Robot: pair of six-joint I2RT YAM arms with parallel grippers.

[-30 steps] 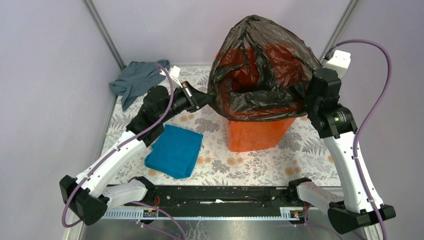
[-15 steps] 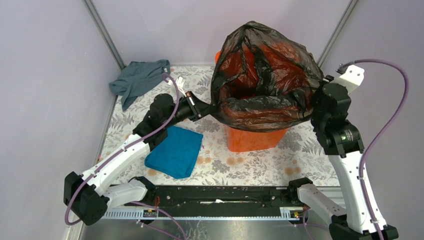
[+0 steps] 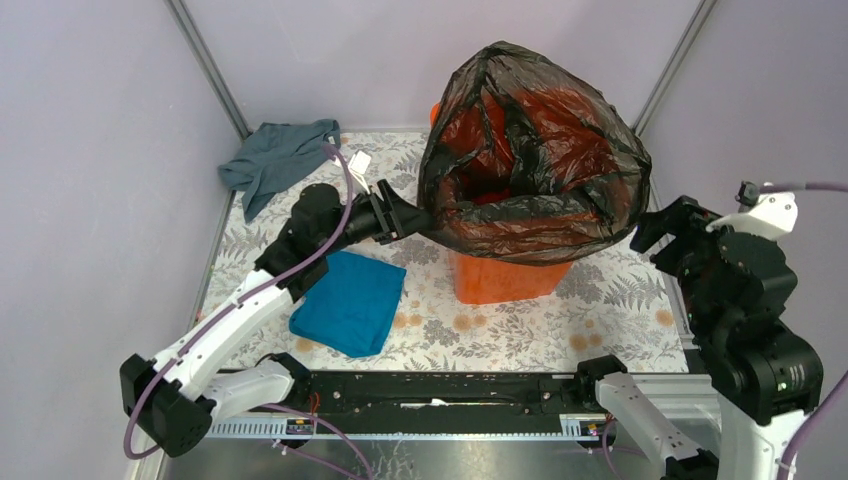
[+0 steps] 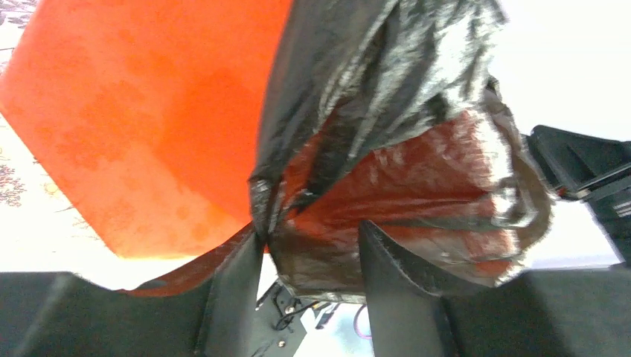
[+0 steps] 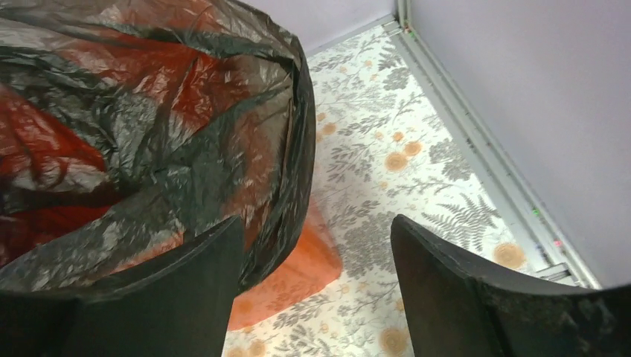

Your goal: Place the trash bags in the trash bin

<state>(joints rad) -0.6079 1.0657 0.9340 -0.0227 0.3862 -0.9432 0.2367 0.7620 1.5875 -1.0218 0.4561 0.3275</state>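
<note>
Left gripper (image 4: 309,232), arm stretched forward, jaws apart around the rim of the crinkled black plastic trash bag (image 3: 530,215); right gripper (image 5: 314,223) gapes empty, arm reared upright

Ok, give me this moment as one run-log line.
bag: black trash bag billowing over orange trash bin | left fingers: apart, bag edge between | right fingers: open, clear of bag

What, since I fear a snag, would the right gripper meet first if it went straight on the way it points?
Likely the trash bin's side, just below the black trash bag's overhang. Depth is unclear: the open right gripper could instead reach the floral tablecloth beside it.
</note>
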